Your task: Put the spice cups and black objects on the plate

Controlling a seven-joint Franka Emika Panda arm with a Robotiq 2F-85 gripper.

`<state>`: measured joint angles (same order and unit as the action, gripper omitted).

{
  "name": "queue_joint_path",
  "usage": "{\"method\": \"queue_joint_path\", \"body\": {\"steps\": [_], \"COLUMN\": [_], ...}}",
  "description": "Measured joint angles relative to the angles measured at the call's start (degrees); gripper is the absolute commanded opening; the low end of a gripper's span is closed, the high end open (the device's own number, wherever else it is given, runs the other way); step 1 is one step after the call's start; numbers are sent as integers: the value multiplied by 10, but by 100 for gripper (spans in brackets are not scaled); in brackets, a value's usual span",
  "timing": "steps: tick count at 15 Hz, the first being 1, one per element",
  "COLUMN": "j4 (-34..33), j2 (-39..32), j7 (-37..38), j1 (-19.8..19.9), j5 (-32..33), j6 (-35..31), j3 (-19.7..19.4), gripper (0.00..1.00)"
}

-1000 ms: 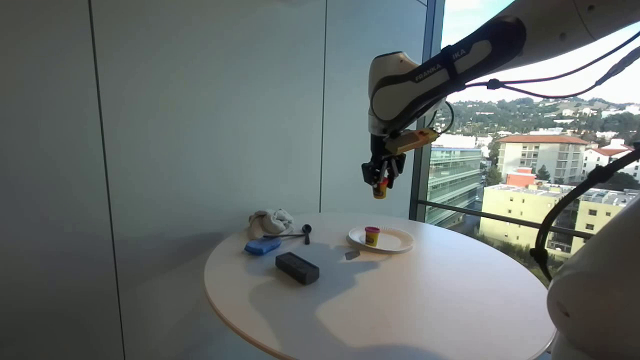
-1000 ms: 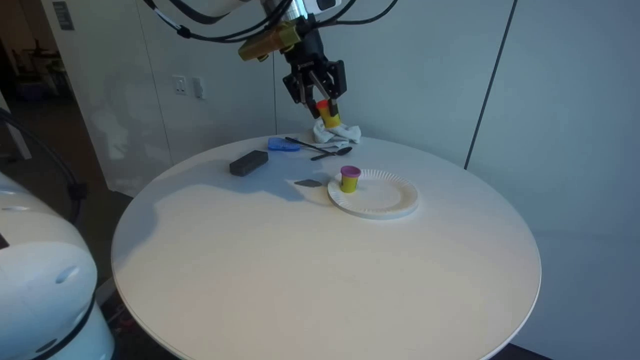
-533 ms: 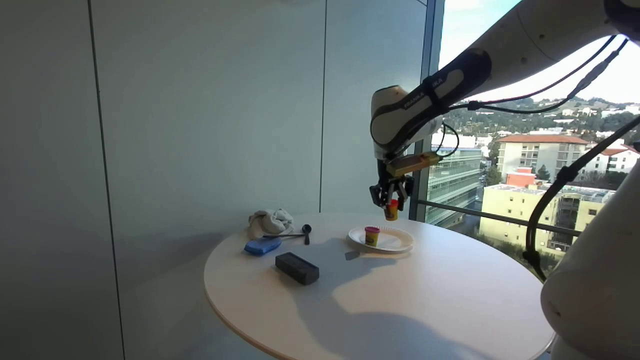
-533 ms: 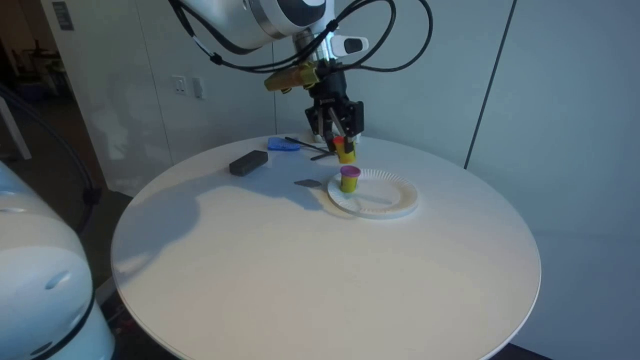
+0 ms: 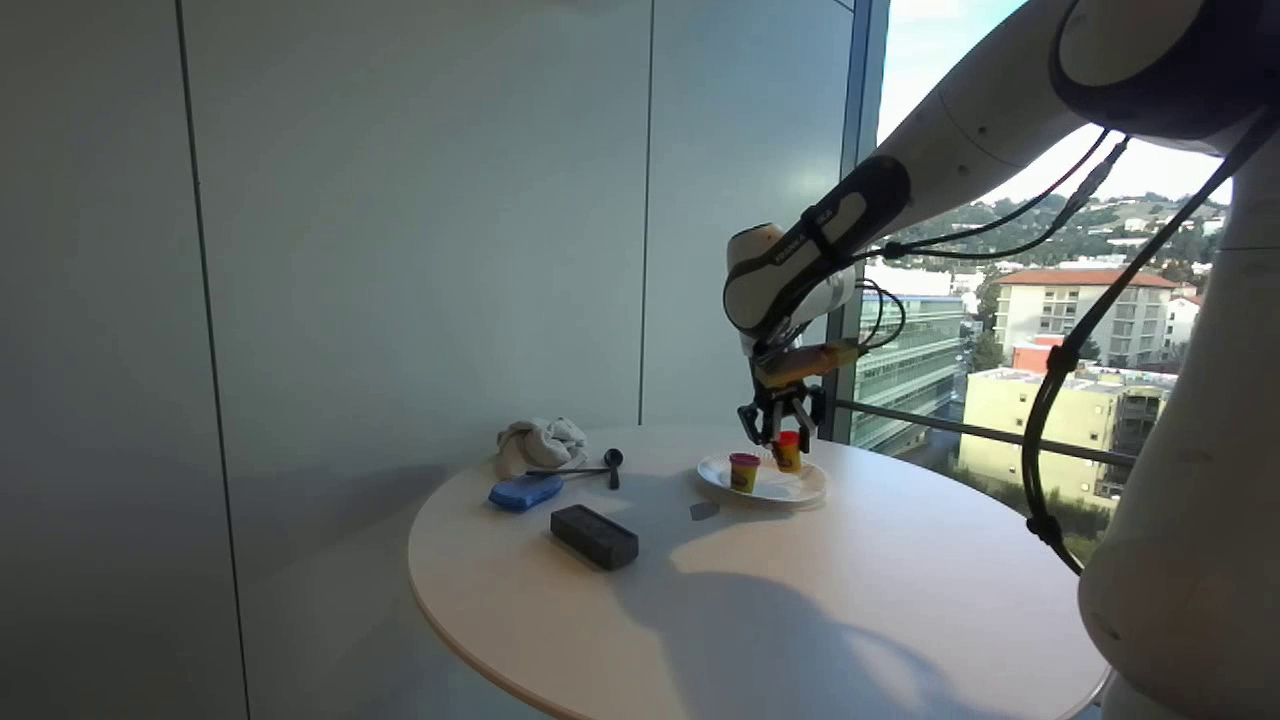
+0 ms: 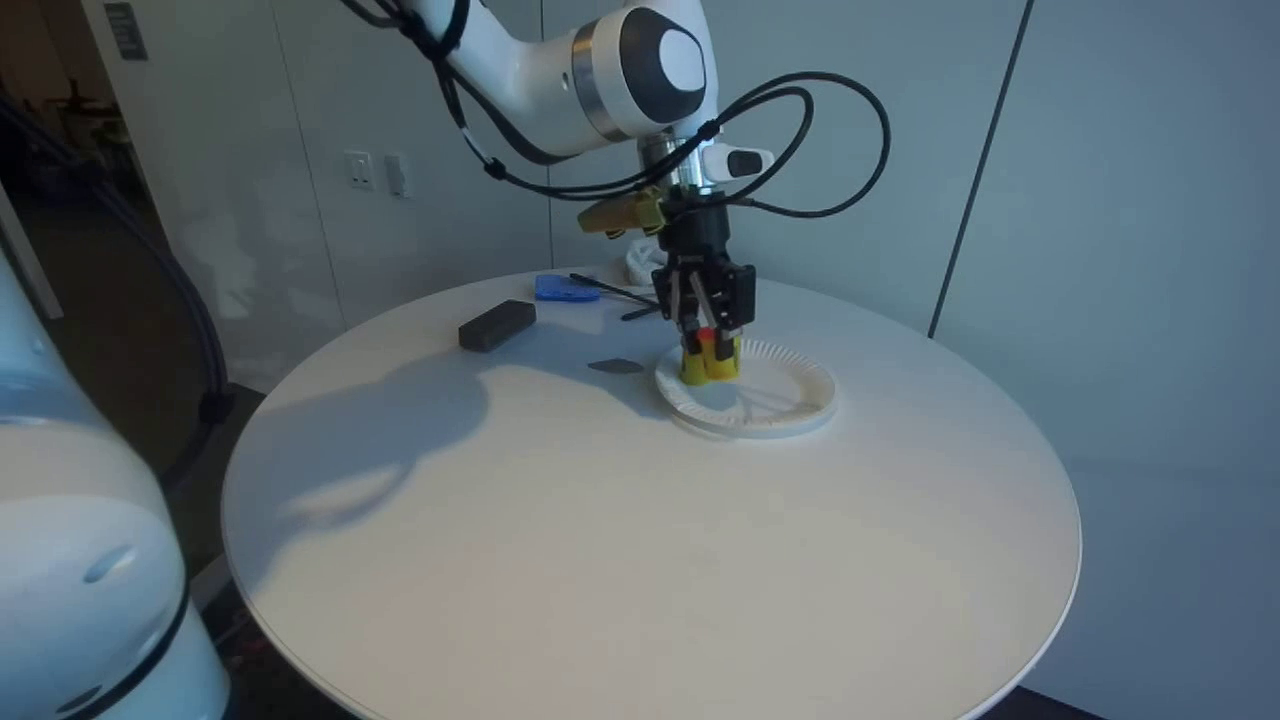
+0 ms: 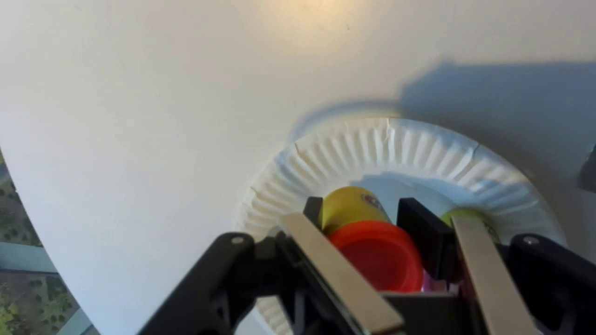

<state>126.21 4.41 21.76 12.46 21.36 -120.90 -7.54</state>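
In an exterior view, the left of the worktop [image 5: 800, 545] carried a blue sponge-like piece [image 5: 525, 491] and, behind it, a crumpled white cloth [image 5: 545, 443]; your task required neither. Next lay a thin black rod [image 5: 565, 471], the black rectangular block [image 5: 594, 537] and a black spoon [image 5: 613, 458]. All three lay off the paper plate [image 5: 812, 489], presumably awaiting you as the black objects. Just left of the plate was a flat dark patch [image 5: 704, 511] you could not identify. On the plate, left of centre, the purple-lidded yellow tub [image 5: 743, 474] stood upright, leaving you room to its right. There your pincer [image 5: 788, 447] held the red-lidded yellow tub [image 7: 372, 246] by its sides, lid up, presumably so that you could set it down base first. You could not confirm its contact with the plate. In the wrist view, one finger [image 7: 423, 237] sat between the two tubs; opening wide at release risked pushing the purple-lidded one.
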Motion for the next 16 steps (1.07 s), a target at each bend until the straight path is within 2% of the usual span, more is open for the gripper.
{"method": "queue_joint_path", "body": {"steps": [16], "j4": [-45], "j2": [-54], "j7": [26], "j1": [0], "j5": [-72], "j6": [2], "j3": [-16], "gripper": [22]}}
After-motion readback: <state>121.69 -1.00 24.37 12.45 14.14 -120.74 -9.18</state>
